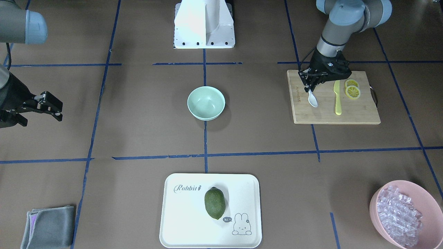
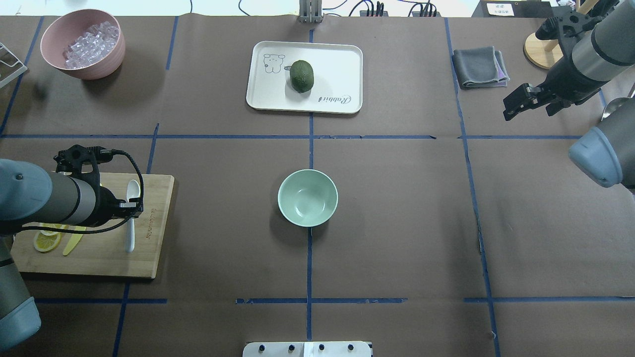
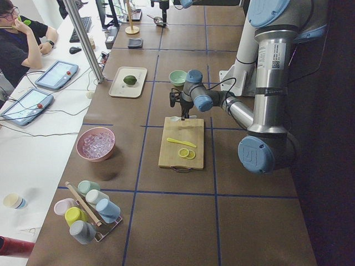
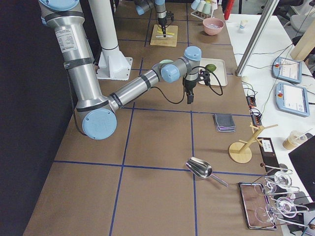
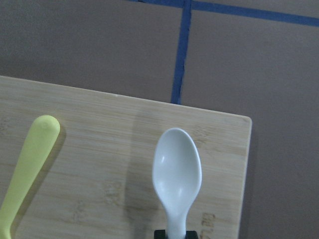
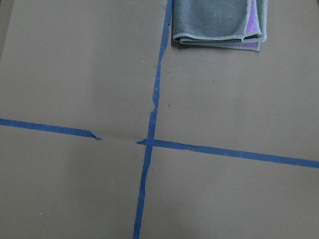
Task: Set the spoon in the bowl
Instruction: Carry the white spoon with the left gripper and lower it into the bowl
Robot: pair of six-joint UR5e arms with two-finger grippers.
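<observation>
Brown paper crossed with blue tape covers the table (image 1: 263, 138), and one mint-green bowl (image 1: 206, 103) sits mid-table. Well apart from the bowl, on the robot's left of it, one cutting board (image 1: 356, 116) carries one yellow knife (image 1: 337, 98) and two lemon slices (image 1: 353, 91), with one white spoon held just above it. The left hand (image 1: 309, 86) pinches the spoon's handle. The scoop points away from the robot, its long axis crosswise to the line toward the bowl; it has left the board. The right hand (image 1: 59, 110), fingers spread and holding nothing, hangs well off the bowl's other side.
</observation>
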